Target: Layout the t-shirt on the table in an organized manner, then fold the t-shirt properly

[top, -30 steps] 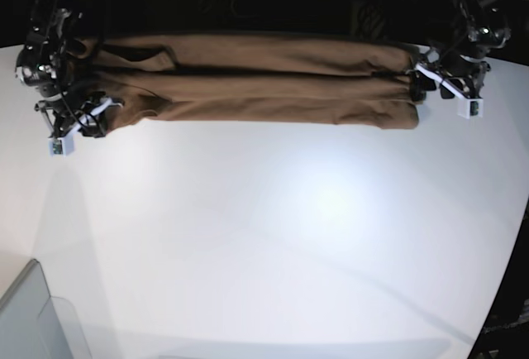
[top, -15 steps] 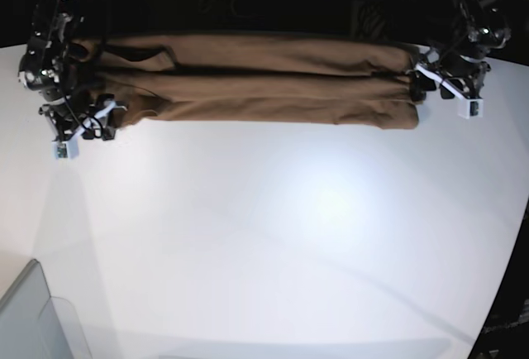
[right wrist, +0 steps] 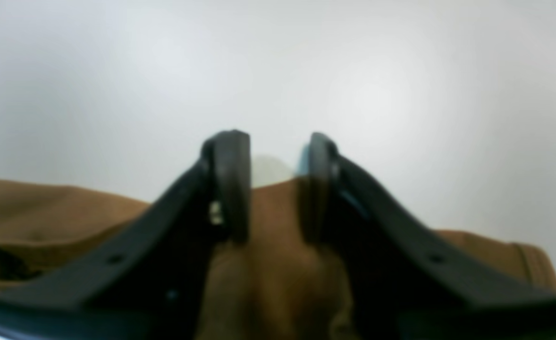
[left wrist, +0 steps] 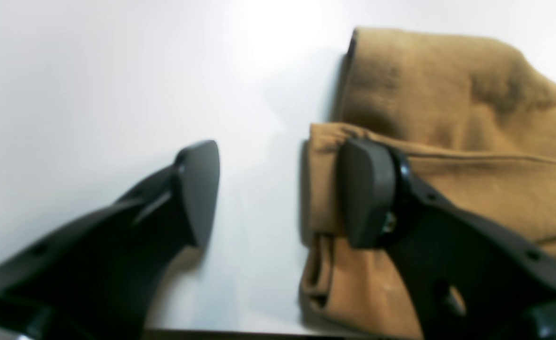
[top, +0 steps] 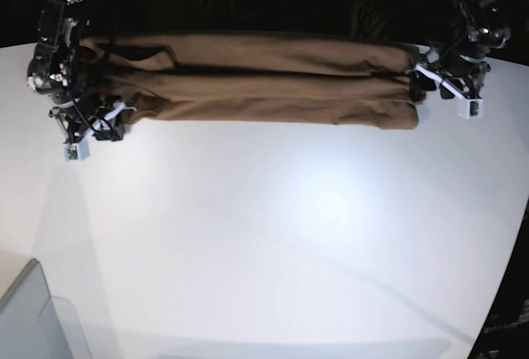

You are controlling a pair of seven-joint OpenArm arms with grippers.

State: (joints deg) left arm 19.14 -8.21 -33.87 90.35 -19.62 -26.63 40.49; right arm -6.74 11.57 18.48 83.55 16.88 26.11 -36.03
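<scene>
T-shirt (top: 256, 78) lies folded lengthwise along table's (top: 289, 235) far edge.

I see the tan-brown t-shirt (top: 256, 86) folded lengthwise into a long narrow band, lying flat along the far edge of the smooth white table (top: 289, 243), spanning left to right.

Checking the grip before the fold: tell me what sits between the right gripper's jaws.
T-shirt fabric: in the right wrist view a bunched ridge of it rises between the right gripper's jaws, with bare table beyond.
</scene>
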